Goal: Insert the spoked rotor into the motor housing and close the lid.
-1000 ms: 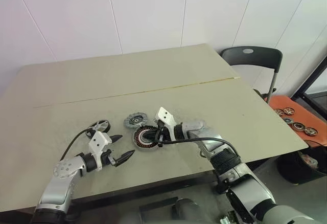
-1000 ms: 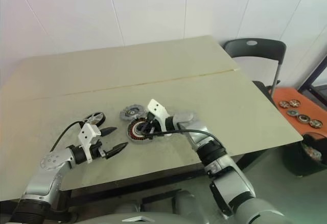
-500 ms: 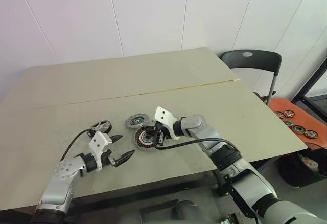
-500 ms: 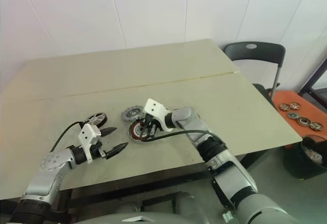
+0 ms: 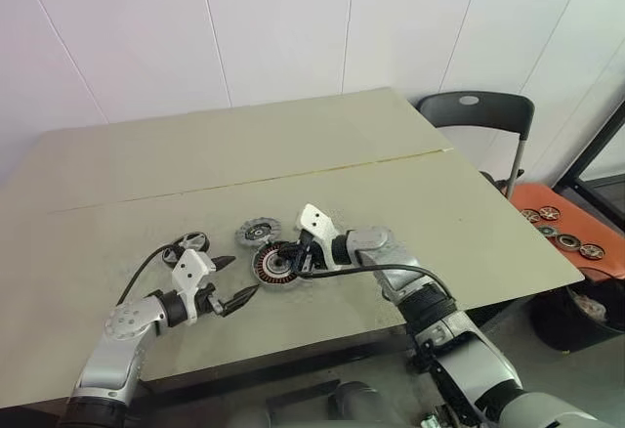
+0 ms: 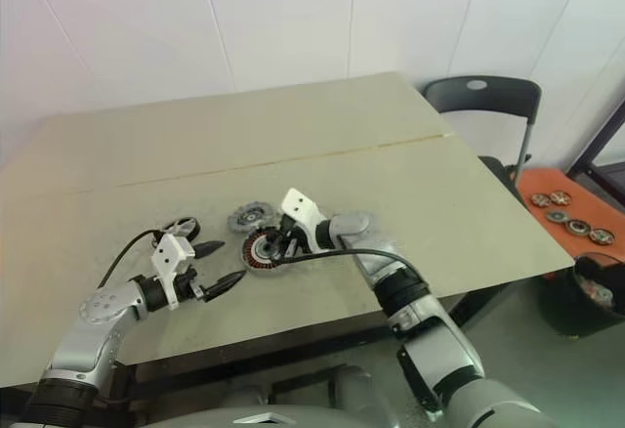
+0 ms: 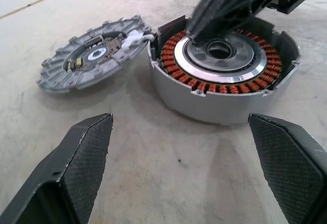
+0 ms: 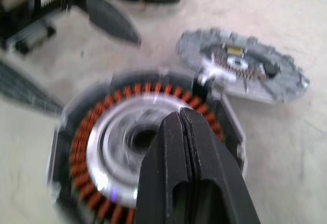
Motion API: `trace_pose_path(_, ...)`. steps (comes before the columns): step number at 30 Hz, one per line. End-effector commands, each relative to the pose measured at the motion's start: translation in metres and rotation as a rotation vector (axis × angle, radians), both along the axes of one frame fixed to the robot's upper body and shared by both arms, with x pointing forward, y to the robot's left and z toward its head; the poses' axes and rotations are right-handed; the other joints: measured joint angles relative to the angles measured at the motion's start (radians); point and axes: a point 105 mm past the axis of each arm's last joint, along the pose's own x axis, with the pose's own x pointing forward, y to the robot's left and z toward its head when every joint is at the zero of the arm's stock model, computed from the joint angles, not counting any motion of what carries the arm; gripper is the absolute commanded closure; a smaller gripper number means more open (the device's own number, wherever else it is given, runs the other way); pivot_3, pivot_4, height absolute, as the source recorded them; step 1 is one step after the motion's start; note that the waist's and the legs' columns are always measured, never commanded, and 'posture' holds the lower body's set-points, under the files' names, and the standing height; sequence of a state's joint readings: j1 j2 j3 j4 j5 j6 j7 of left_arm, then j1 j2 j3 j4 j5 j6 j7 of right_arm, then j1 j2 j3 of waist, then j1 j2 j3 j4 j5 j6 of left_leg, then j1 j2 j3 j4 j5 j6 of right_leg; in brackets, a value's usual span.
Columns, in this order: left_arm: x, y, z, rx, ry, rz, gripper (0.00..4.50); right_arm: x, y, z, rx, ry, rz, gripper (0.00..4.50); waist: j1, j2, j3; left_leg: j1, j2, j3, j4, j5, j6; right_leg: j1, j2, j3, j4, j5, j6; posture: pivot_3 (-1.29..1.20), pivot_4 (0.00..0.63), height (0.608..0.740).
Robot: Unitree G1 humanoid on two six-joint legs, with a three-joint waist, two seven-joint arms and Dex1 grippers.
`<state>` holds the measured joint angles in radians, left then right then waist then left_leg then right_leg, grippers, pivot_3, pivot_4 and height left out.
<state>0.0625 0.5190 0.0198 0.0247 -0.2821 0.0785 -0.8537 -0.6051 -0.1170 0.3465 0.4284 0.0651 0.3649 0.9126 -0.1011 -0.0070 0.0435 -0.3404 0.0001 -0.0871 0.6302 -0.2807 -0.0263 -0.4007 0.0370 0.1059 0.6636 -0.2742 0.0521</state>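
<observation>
Right gripper point(image 8: 185, 119) clenched, empty, tips over centre of round grey copper-wound motor housing point(image 7: 225, 75). Round silvery-grey metal lid point(image 7: 94, 59) just beside housing (dark cut-outs face up). Left gripper point(image 5: 227, 284) spread wide, near housing.

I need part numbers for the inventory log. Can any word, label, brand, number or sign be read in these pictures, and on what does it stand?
None can be read.
The round silvery-grey metal lid carries a small white patch at its centre, with no legible marking.
The copper-wound silver motor housing shows no printing.
</observation>
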Motion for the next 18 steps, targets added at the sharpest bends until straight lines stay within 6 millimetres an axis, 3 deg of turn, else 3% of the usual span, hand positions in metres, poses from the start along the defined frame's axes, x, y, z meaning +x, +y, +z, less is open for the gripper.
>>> trace_pose_path(1, 0.005, -0.003, 0.013, 0.011, -0.050, -0.021, 0.00, -0.001, 0.006, 0.011, 0.052, -0.007, 0.018, 4.48, 0.002, 0.000, 0.000, -0.001, 0.000, 0.000, 0.000, 0.000, 0.000, -0.001, 0.000, 0.000, 0.000, 0.000, 0.001, 0.00, 0.000, 0.740)
trace_pose_path(7, 0.006, -0.004, 0.014, 0.011, -0.052, -0.024, 0.00, -0.009, -0.009, -0.022, -0.144, 0.023, 0.055, 4.48, 0.004, 0.000, 0.000, -0.001, -0.001, 0.000, 0.000, 0.000, 0.000, -0.001, -0.001, 0.000, -0.001, 0.000, 0.001, 0.00, 0.000, 0.740)
trace_pose_path(14, 0.005, -0.005, 0.014, 0.010, -0.052, -0.026, 0.00, 0.002, -0.021, -0.033, -0.232, -0.017, -0.001, 4.48, 0.005, 0.000, 0.000, 0.002, -0.001, 0.000, 0.001, 0.000, 0.000, 0.003, -0.001, 0.000, -0.001, -0.001, -0.001, 0.00, 0.000, 0.740)
trace_pose_path(18, 0.004, -0.005, 0.015, 0.011, -0.051, -0.024, 0.00, 0.005, -0.040, -0.046, -0.326, -0.003, -0.021, 4.48, 0.006, 0.000, 0.000, 0.004, -0.001, 0.000, 0.001, 0.000, 0.000, 0.005, -0.001, 0.000, -0.001, -0.001, -0.001, 0.00, 0.000, 0.740)
